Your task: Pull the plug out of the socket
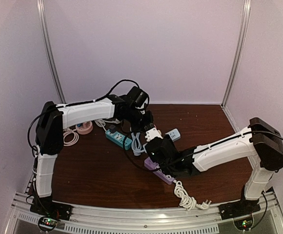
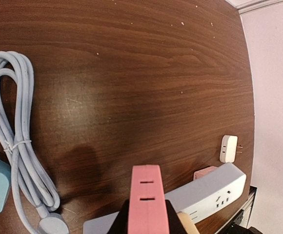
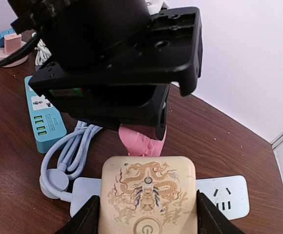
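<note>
My left pincer (image 2: 146, 222) is clenched on the slim pink plastic plug (image 2: 146, 195), which is held in the air above the long pale-grey socket strip (image 2: 212, 190) on the dark wooden table (image 2: 131, 73). My right pincer (image 3: 149, 217) grasps the square cream dragon-printed adapter (image 3: 149, 192) just nearer, probably to steady it while I pull.

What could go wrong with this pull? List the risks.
1. The left end effector, clamping the pink plastic adapter, crowds the right end effector; pulling may knock them together.
2. The right one pinches the cream square dragon-printed plug by its sides; it could slip.
3. The cream plug may be dragged along too.
</note>
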### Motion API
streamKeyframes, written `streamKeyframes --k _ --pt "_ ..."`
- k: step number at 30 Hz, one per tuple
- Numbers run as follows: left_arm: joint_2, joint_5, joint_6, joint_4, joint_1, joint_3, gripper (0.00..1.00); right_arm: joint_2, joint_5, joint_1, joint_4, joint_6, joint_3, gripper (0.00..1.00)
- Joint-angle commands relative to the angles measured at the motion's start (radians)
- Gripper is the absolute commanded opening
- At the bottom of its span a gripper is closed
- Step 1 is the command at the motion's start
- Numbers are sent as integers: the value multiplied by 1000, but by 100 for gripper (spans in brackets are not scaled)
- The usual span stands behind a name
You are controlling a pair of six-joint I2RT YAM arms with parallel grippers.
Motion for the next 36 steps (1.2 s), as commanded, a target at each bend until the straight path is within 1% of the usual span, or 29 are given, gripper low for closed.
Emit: streamKeyframes --k 1,5,12,18,22,24,28,32,33,36 --pt "-39 -122 -80 98 150 57 0 36 165 9 -183 9 -23 14" --pt "-75 -116 -170 220 150 -35 0 46 172 14 -184 7 -15 14" --pt "-87 -118 -226 266 150 -46 0 36 180 14 -182 16 -32 14" --pt "-87 -133 -181 219 168 -32 0 9 156 14 -168 23 -69 14" --pt "-88 -97 -169 258 197 -56 0 -6 139 14 -167 26 -81 13" --pt "-81 -97 -121 256 199 -30 0 -12 135 13 -169 26 -83 13" --pt "-76 -123 -54 207 200 4 0 -38 124 10 -162 37 -97 13" --pt "-86 -132 -38 216 208 1 0 -41 128 10 -189 36 -89 12" --pt "-86 -163 -30 217 208 9 0 -41 128 11 -195 35 -87 12" --pt "-89 -193 -20 222 208 25 0 -53 124 10 -196 37 -89 12"
